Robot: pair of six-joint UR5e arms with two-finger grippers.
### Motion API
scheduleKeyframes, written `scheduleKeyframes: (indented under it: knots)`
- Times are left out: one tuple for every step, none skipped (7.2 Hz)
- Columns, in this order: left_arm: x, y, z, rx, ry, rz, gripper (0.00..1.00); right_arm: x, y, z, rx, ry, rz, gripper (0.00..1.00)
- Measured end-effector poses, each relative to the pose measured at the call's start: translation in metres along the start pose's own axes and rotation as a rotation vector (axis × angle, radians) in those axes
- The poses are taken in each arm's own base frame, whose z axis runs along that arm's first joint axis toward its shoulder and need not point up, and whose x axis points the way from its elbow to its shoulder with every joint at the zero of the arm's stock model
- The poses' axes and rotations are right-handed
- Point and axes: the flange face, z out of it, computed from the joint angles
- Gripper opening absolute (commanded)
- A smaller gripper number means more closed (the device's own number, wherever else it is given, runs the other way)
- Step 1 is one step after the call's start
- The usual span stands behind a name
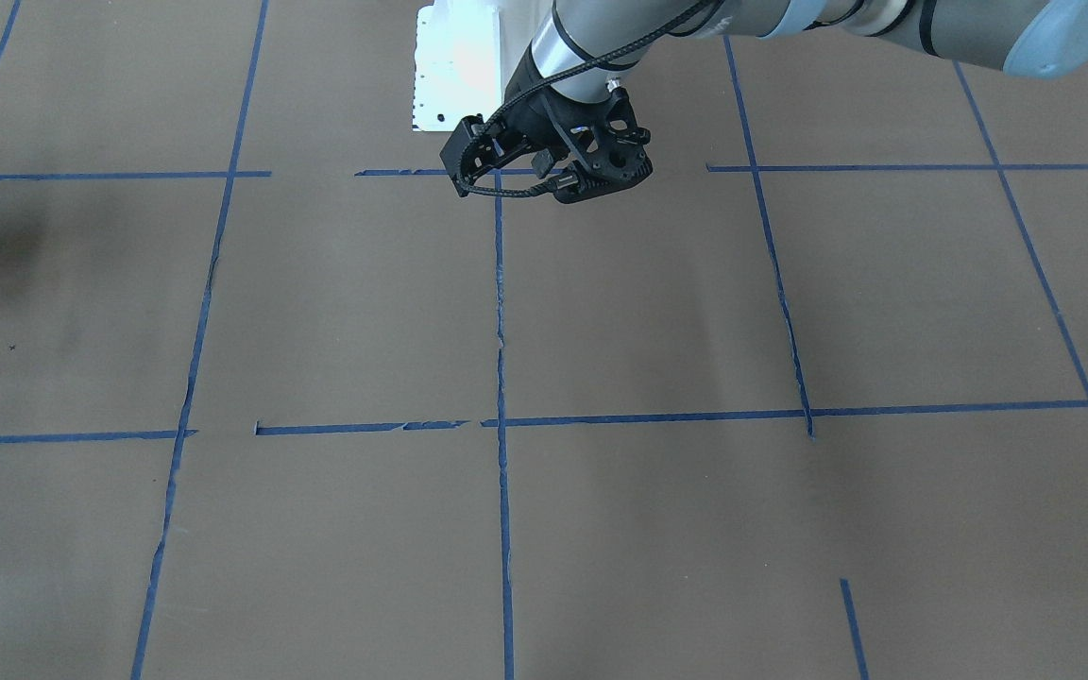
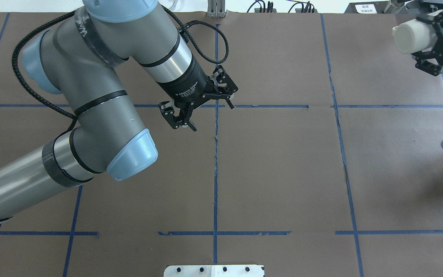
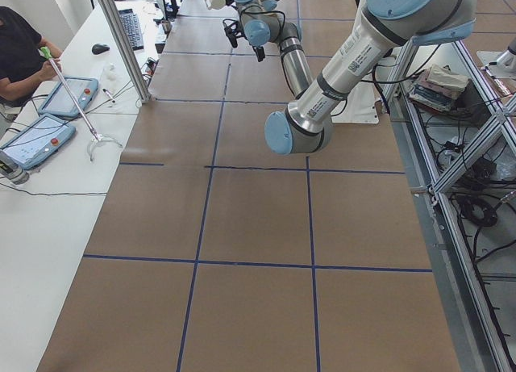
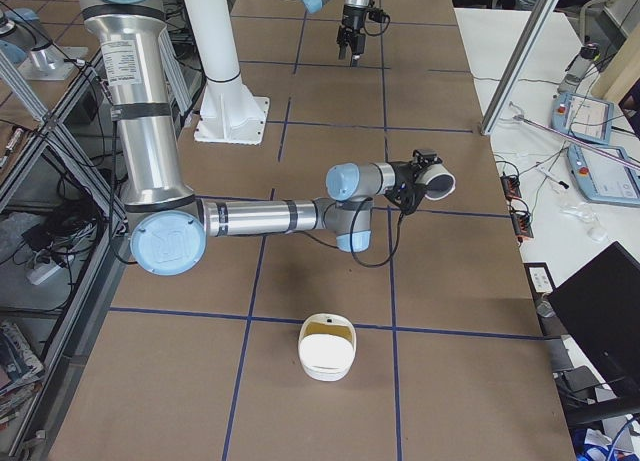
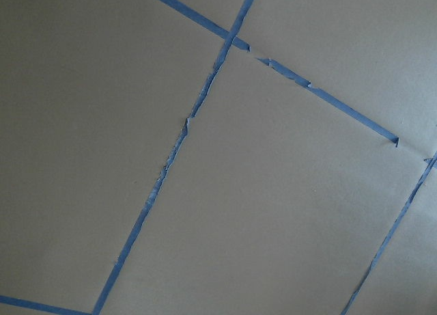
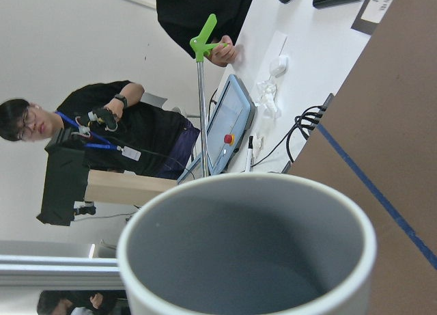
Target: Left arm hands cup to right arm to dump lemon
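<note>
Cup [image 2: 412, 36] sideways in right gripper [image 2: 429, 40], above the table [image 2: 283, 173] at its far right. Left gripper [image 2: 213, 118] above table centre, well apart from the cup.

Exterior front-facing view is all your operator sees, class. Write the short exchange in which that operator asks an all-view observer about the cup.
Operator: No cup in my view. Where is it?
Observer: The right gripper holds the cup on its side, above the table's far part on the robot's right.
Operator: Is anything inside it?
Observer: In the right wrist view, the part of its grey inside that shows is bare.
</note>
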Motion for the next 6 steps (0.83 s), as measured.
scheduleKeyframes:
  knots:
    - [0.002, 0.002, -0.001, 0.001, 0.004, 0.003, 1.00, -0.034, 0.033, 0.019, -0.007, 0.028, -0.141, 0.43]
    - [0.003, 0.001, -0.002, 0.004, 0.005, 0.006, 1.00, -0.071, 0.078, 0.034, 0.006, 0.065, -0.272, 0.44]
    - [0.003, 0.000, -0.003, 0.013, 0.007, 0.010, 1.00, -0.100, 0.130, 0.042, 0.032, 0.117, -0.408, 0.44]
    - [0.003, -0.003, -0.004, 0.028, 0.010, 0.012, 1.00, -0.116, 0.185, 0.043, 0.066, 0.163, -0.539, 0.44]
    - [0.004, -0.008, -0.009, 0.041, 0.015, 0.015, 1.00, -0.118, 0.241, 0.044, 0.105, 0.187, -0.660, 0.44]
    - [0.004, -0.015, -0.017, 0.055, 0.023, 0.022, 1.00, -0.107, 0.291, 0.042, 0.136, 0.199, -0.764, 0.44]
